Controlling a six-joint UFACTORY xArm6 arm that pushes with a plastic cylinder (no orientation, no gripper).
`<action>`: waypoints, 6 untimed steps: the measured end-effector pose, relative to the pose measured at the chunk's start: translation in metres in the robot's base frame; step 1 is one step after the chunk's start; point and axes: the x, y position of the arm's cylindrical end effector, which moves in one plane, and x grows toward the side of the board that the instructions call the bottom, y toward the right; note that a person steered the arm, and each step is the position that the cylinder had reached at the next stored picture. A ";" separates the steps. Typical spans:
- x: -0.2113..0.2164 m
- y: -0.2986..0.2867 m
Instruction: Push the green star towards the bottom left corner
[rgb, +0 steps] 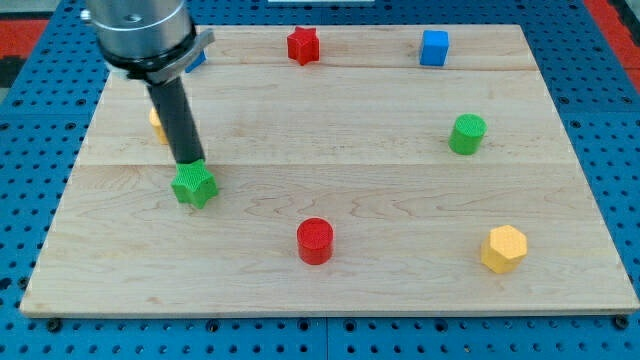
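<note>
The green star (194, 186) lies on the wooden board (400, 290), left of centre. My tip (189, 162) stands at the star's top edge, touching or almost touching it. The dark rod rises from there toward the view's top left and hides part of a yellow block (157, 124) behind it. The board's bottom left corner (35, 308) lies below and left of the star.
A red cylinder (315, 241) sits at bottom centre, a yellow hexagon block (503, 248) at bottom right, a green cylinder (466, 134) at right, a blue cube (434, 47) at top right, a red star (303, 45) at top centre. A blue block (197, 58) peeks from behind the arm.
</note>
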 end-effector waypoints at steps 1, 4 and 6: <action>-0.007 0.050; 0.009 0.044; 0.010 0.044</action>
